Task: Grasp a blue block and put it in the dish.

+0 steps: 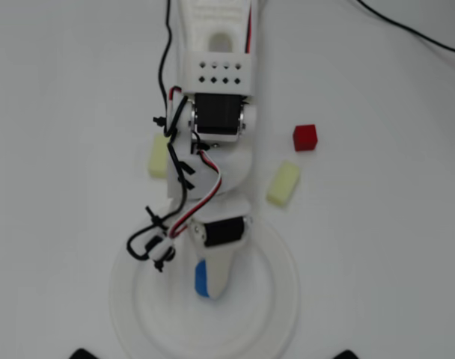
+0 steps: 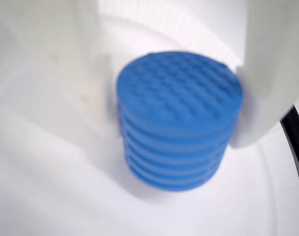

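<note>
In the overhead view my gripper (image 1: 210,286) hangs over the middle of the large white dish (image 1: 278,299), with the blue block (image 1: 202,279) showing as a blue sliver at its left side. In the wrist view the blue block (image 2: 179,113) is a ribbed round puck standing upright between my two white fingers (image 2: 267,73), which press on both of its sides. The gripper (image 2: 175,123) is shut on it. The dish's white floor (image 2: 56,196) lies right below the block; I cannot tell whether the block touches it.
In the overhead view a red cube (image 1: 305,137) and a pale yellow block (image 1: 284,184) lie right of the arm. Another pale yellow block (image 1: 159,155) lies left of it. A black cable (image 1: 407,30) crosses the top right corner.
</note>
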`<move>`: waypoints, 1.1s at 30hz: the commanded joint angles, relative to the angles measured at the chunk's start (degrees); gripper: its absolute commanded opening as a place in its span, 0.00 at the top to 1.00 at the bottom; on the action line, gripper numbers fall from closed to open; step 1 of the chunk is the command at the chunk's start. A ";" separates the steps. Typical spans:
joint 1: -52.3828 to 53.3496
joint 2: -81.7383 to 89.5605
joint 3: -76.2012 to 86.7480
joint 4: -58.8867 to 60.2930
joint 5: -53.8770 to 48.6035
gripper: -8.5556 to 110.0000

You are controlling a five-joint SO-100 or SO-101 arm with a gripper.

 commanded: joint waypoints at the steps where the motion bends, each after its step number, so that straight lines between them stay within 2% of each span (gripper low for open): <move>1: 0.00 0.62 -5.01 2.20 -0.62 0.92; 4: 0.35 0.62 -5.63 2.99 -1.05 0.89; 10: 1.41 0.62 -12.22 11.43 0.35 0.70; 14: 2.11 0.62 -20.13 20.39 2.11 0.62; 25: 4.13 0.26 -45.35 48.78 5.62 0.59; 27: 4.48 -2.90 -56.51 57.04 6.06 0.58; 29: 4.66 -12.57 -79.63 68.20 4.48 0.58; 30: 4.57 -9.84 -76.11 69.43 4.31 0.58; 33: 4.66 -8.70 -79.10 74.44 5.62 0.58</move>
